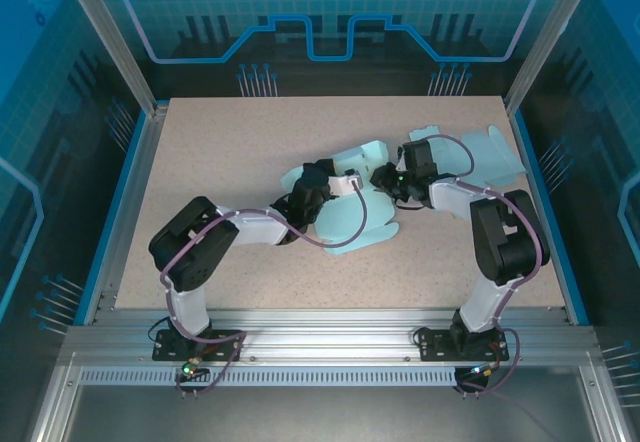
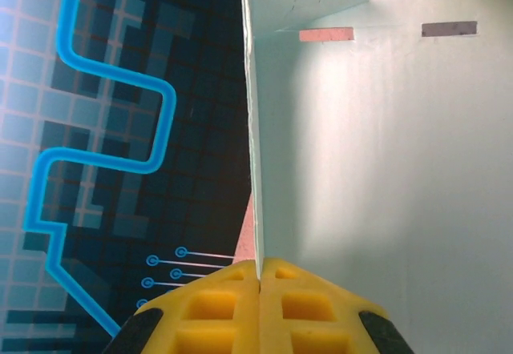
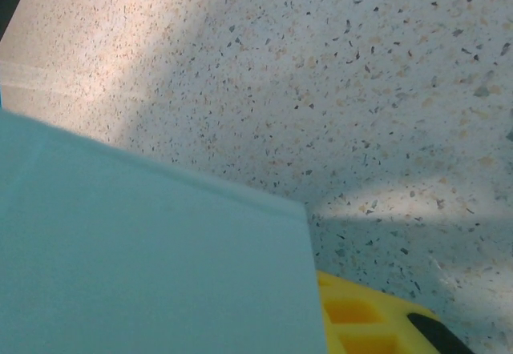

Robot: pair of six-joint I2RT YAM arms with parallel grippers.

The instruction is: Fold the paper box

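Observation:
The mint-green paper box (image 1: 352, 207) lies partly folded in the middle of the table, with one panel raised. My left gripper (image 1: 318, 184) is at its left side. In the left wrist view its yellow fingers (image 2: 216, 306) are shut on the edge of an upright panel (image 2: 385, 170), which has two small slots near the top. My right gripper (image 1: 386, 177) is at the box's upper right corner. In the right wrist view a green panel (image 3: 152, 266) covers most of the jaws, leaving one yellow finger (image 3: 361, 322) showing beneath it.
A second flat mint-green paper blank (image 1: 482, 152) lies at the back right of the speckled table (image 1: 220, 152). Aluminium posts and blue-patterned walls enclose the workspace. Bare tabletop spreads across the left side and the near edge.

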